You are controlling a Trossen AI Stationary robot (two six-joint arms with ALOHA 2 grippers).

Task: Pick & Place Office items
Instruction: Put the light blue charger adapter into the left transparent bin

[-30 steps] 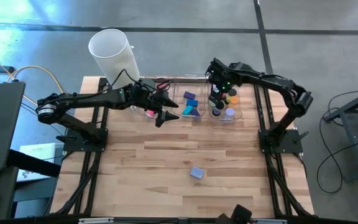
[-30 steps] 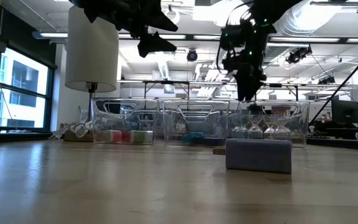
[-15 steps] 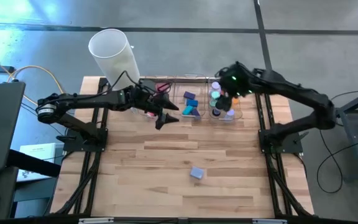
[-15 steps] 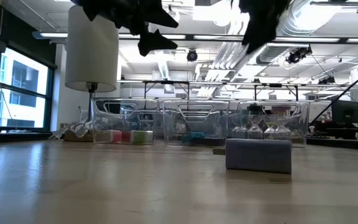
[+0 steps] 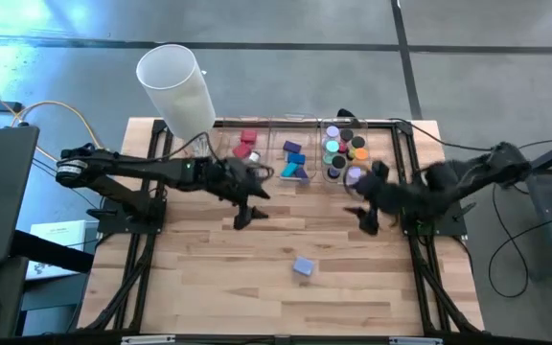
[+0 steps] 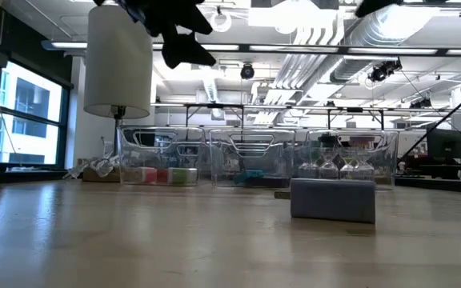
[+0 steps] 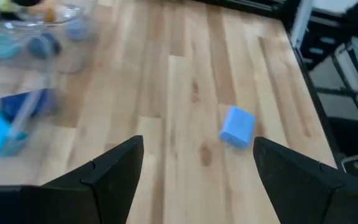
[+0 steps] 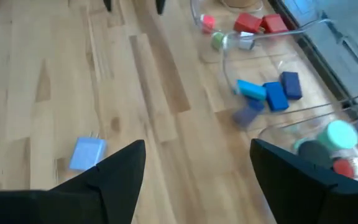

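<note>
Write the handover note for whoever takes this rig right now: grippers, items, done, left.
Left gripper: open, empty, above the table in front of the bins.
Right gripper: open, empty, above the table's right side, in front of the right bin.
Items: red pieces in the left bin, blue and purple blocks in the middle bin, round rolls in the right bin.
Done: nearly everything is binned.
Left: one blue block lies loose on the bare table, apart from both grippers.
</note>
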